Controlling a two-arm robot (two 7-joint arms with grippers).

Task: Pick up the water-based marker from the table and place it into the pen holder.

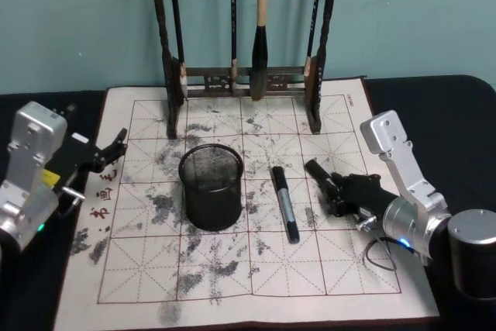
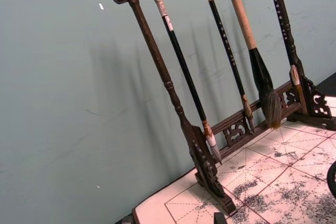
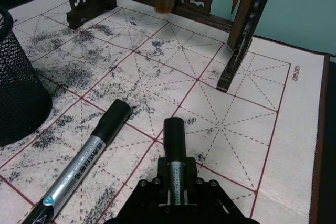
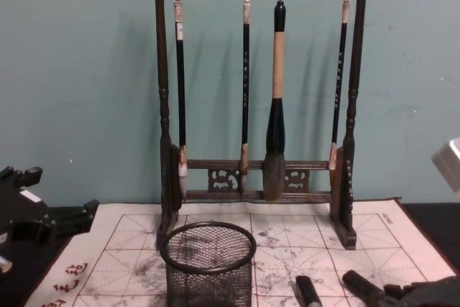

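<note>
Black wire-mesh pen holder (image 1: 209, 208) stands upright, left of centre on the cream mat (image 1: 341, 273), just near of the wooden brush rack (image 1: 240, 79). Nothing visible inside it. Dark table (image 1: 457, 91) shows round the mat.

Right gripper (image 1: 335, 190) sits low over the mat, right of the holder, pinched narrow on the gripped marker (image 3: 175, 129). Grey barrel is between the fingers and the black cap end pokes out toward the far left. Can't tell if it is lifted clear or resting on the mat. The loose marker (image 1: 284, 205) lies flat between holder and gripper, running far to near, close to the holder but not touching.

Left gripper (image 1: 115, 151) hovers at the mat's left edge, fingers spread, holding nothing, well apart from the rest. Looks idle.

Judgement: grasp looks made; lift, carry and drop remain.

Risks:
- The straight path to the holder crosses the loose marker. A low sweep would knock it rolling, maybe into the cup.
- The marker juts well ahead of the fingers, so tilting it upright could let it pivot or slip in the pinch.
- A cap coming in too low could catch the thick rim and shove or tip the light mesh cup.
- Letting go while the marker is slanted could leave it bridging the rim or bouncing out.
- A swing too far back could clip the rack's right foot or the hanging brushes.
</note>
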